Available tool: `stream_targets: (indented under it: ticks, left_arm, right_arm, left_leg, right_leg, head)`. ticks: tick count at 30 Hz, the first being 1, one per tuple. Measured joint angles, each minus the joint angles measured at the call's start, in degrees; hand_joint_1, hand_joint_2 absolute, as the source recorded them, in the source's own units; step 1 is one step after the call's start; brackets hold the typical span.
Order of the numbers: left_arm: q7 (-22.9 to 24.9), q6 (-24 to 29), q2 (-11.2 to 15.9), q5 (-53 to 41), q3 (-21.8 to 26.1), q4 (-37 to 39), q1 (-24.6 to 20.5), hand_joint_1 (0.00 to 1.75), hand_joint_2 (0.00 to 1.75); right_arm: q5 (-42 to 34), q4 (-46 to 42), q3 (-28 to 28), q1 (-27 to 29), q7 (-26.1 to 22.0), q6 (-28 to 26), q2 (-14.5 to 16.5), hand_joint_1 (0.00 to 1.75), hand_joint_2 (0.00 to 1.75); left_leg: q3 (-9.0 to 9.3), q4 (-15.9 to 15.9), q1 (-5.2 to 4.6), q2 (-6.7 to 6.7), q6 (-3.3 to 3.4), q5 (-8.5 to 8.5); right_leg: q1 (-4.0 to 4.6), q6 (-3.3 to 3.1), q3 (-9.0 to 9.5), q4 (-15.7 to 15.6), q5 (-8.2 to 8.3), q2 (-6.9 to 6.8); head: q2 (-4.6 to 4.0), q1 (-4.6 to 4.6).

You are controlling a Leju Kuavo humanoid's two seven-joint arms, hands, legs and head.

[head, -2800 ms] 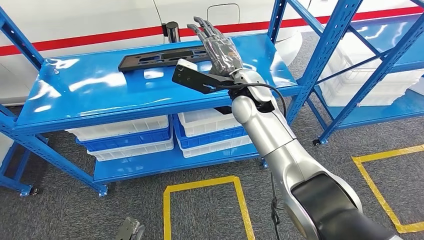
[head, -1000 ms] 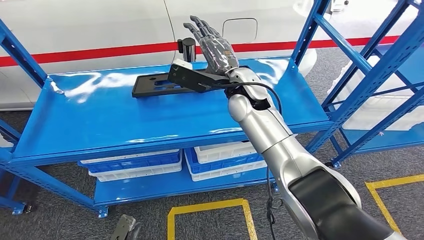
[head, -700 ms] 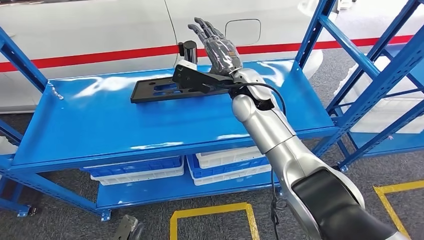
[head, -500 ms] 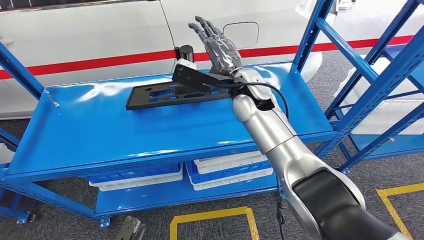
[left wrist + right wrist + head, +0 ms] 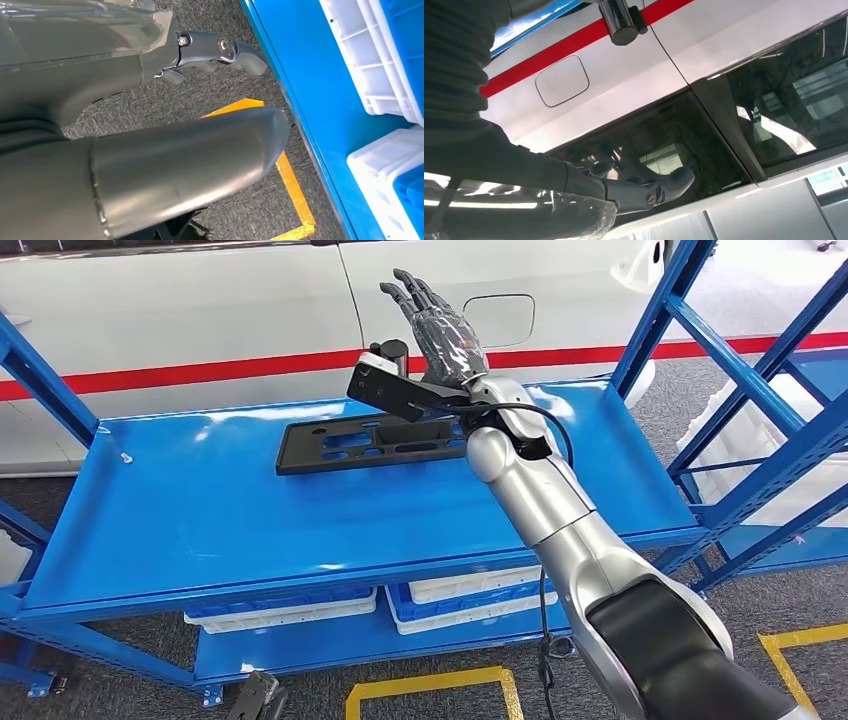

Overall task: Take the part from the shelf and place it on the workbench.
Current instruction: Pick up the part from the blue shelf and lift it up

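Left hand [image 5: 220,50] hangs low over grey floor beside the shelf's lower tier; its fingers hold nothing, though how far they are apart cannot be told. Right hand [image 5: 440,335] is raised above the blue shelf [image 5: 200,510], fingers extended and apart, empty. The black part [image 5: 370,443] lies flat on the shelf, just below and beside that hand. Beyond stands a white car [image 5: 200,310].
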Motion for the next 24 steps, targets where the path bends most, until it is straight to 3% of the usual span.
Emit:
stream_targets:
  ticks: [1,2,4,5,7,9,11,13,15,16,17,18,20,22,23,24]
  left_arm:
    - [0.09,-0.01,0.01,-0.14,0.02,0.01,0.00,0.00,0.00]
    - [0.20,-0.02,-0.01,-0.29,0.03,0.01,0.01,0.00,0.00]
    - [0.36,-0.03,-0.05,-0.55,0.04,0.01,0.00,0.00,0.00]
    - [0.46,-0.03,-0.08,-0.66,0.04,0.01,-0.03,0.00,0.00]
    - [0.58,0.02,-0.09,-0.81,0.04,0.01,-0.16,0.00,0.00]
    - [0.67,0.06,-0.07,-0.86,0.04,0.01,-0.25,0.00,0.00]
    - [0.69,0.13,-0.04,-0.87,0.05,-0.01,-0.30,0.00,0.00]
    - [0.68,0.30,-0.01,-0.86,0.08,-0.01,-0.39,0.00,0.00]
    - [0.62,0.51,0.02,-0.72,0.16,0.01,-0.32,0.00,0.00]
    - [0.54,0.62,0.05,-0.59,0.25,0.01,-0.23,0.00,0.00]
    - [0.42,0.77,0.08,-0.47,0.38,0.01,-0.15,0.00,0.00]
    - [0.26,0.91,0.13,-0.38,0.57,0.01,-0.09,0.00,0.00]
    - [-0.09,1.12,0.35,-0.33,0.99,0.01,-0.05,0.00,0.00]
    - [-0.38,1.19,0.58,-0.31,1.21,0.01,-0.02,0.00,0.00]
    - [-0.46,1.20,0.65,-0.31,1.23,0.01,0.06,0.00,0.00]
    - [-0.52,1.17,0.64,-0.30,1.25,0.01,0.15,0.00,0.00]
  right_arm:
    - [-0.02,0.10,0.05,0.10,-0.02,-0.03,-0.06,0.00,1.75]
    - [-0.03,0.19,0.09,0.16,-0.05,-0.05,-0.11,0.00,1.75]
    - [0.00,0.26,0.11,0.09,-0.10,-0.07,-0.15,0.00,1.75]
    - [0.03,0.28,0.12,0.00,-0.12,-0.09,-0.15,0.00,1.75]
    - [0.09,0.33,0.20,-0.12,-0.14,-0.13,-0.07,0.00,1.75]
    - [0.14,0.37,0.30,-0.16,-0.13,-0.15,-0.05,0.00,1.75]
    - [0.18,0.37,0.34,-0.28,-0.15,-0.15,0.01,0.00,1.75]
    - [0.21,0.38,0.38,-0.41,-0.26,-0.14,0.23,0.00,1.75]
    - [0.15,0.45,0.40,-0.25,-0.66,-0.15,0.33,0.00,1.75]
    - [0.06,0.50,0.41,-0.05,-0.96,-0.19,0.33,0.00,1.75]
    - [-0.06,0.53,0.40,0.17,-1.30,-0.28,0.33,0.00,1.75]
    - [-0.18,0.48,0.38,0.41,-1.62,-0.45,0.31,0.00,1.75]
    - [-0.31,-0.10,0.34,1.06,-2.43,-1.15,0.15,0.00,1.75]
    - [-0.20,-1.05,0.33,1.90,-2.98,-1.90,-0.16,0.00,1.75]
    - [0.19,-1.56,0.33,2.39,-3.16,-2.25,-0.36,0.00,1.75]
    - [0.80,-2.16,0.35,2.96,-3.41,-2.70,-0.63,0.00,1.75]
  left_leg:
    - [0.22,0.02,-0.01,-0.11,-0.05,-0.24]
    - [0.53,0.05,-0.01,-0.23,-0.18,-0.51]
    - [1.28,0.13,0.00,-0.38,-0.60,-1.12]
    - [1.62,0.26,-0.07,-0.40,-0.92,-1.47]
    - [1.77,0.40,-0.25,-0.33,-1.63,-2.09]
    - [1.82,0.78,-0.23,-0.23,-2.30,-2.36]
    - [1.21,2.61,0.03,-0.07,-2.85,-3.21]
    - [-1.86,8.30,0.22,0.05,-3.35,-5.74]
    - [-6.40,15.73,0.27,0.05,-3.68,-8.52]
    - [-7.97,17.63,0.28,0.05,-3.70,-8.96]
    - [-8.51,17.47,0.28,0.05,-3.59,-8.33]
    - [-7.89,15.19,0.25,0.05,-3.33,-6.68]
    - [-4.40,7.06,-0.09,0.09,-2.30,-2.41]
    - [-1.82,1.64,-0.59,0.07,-1.40,-1.03]
    - [-1.26,0.85,-0.76,0.05,-1.25,-0.95]
    - [-1.06,0.79,-0.75,0.02,-1.59,-0.90]
  right_leg:
    - [-0.03,0.32,-1.29,1.09,-0.15,0.00]
    - [-0.07,0.77,-1.51,0.04,0.67,-0.01]
    - [-0.27,1.86,0.74,-7.32,4.86,-0.13]
    - [-0.26,1.95,1.97,-11.14,6.79,-0.24]
    - [-0.11,1.01,3.55,-15.03,8.71,-0.42]
    - [-0.11,-0.42,4.08,-15.13,8.87,-0.37]
    - [-0.37,-1.19,4.57,-15.25,8.97,-0.29]
    - [-0.44,-1.65,5.02,-15.32,8.75,-0.25]
    - [-0.29,-2.03,5.18,-15.30,8.47,-0.25]
    - [-0.17,-2.17,5.24,-15.29,8.36,-0.23]
    - [-0.07,-2.27,5.33,-15.28,8.27,-0.19]
    - [0.04,-2.30,5.48,-15.29,8.17,-0.13]
    - [0.29,-2.19,5.85,-15.29,7.91,0.01]
    - [0.58,-1.79,5.96,-15.28,7.59,0.13]
    - [0.76,-1.63,5.89,-15.17,7.39,0.17]
    - [0.91,-1.67,5.81,-15.10,7.20,0.17]
  head:
    - [0.00,0.04]
    - [0.00,0.10]
    - [0.00,0.20]
    - [0.00,0.20]
    - [0.00,0.15]
    - [0.00,0.06]
    - [0.00,-0.01]
    - [0.00,-0.12]
    - [0.00,-0.21]
    - [0.00,-0.22]
    - [0.00,-0.22]
    - [0.00,-0.22]
    - [0.00,-0.21]
    - [0.00,-0.18]
    - [0.00,-0.19]
    - [0.00,-0.13]
